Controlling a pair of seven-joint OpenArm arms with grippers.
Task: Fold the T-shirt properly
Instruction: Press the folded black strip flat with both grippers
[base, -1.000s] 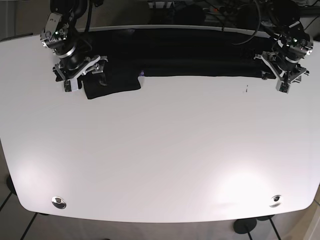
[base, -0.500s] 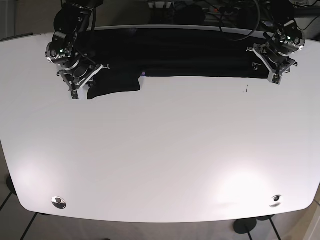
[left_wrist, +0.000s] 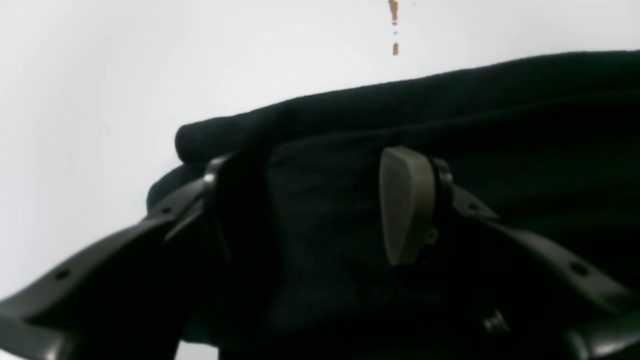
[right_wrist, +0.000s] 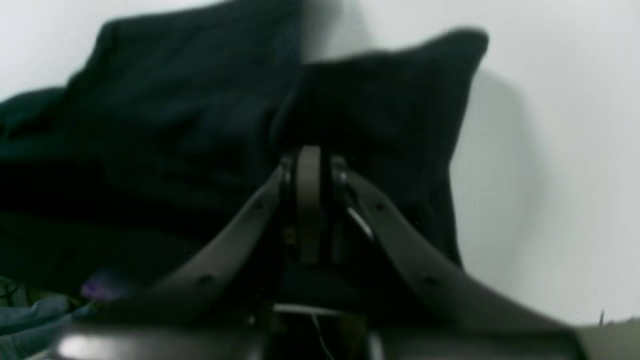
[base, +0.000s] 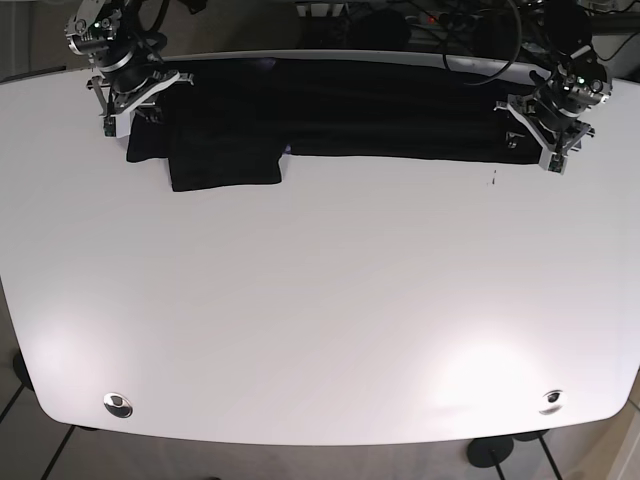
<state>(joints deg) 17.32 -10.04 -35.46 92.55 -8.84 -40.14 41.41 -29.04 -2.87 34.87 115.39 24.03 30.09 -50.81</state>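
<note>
The black T-shirt (base: 330, 120) is stretched along the table's (base: 320, 300) far edge. Since 0.5 s ago, the right gripper (base: 128, 95) has been withdrawn, pressed together and holding the shirt's cloth; the left gripper (left_wrist: 320, 210) is spread over the hem.

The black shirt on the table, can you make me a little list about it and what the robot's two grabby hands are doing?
garment: black cotton T-shirt, folded into a long band along the far edge of the white table
sleeve: one flap sticks out toward the camera at the band's left end in the base view
left end effector: open, fingers straddling the shirt's end
right end effector: shut, with shirt fabric right behind it; it grips the cloth
table mark: small brown stain near the shirt's edge
</note>
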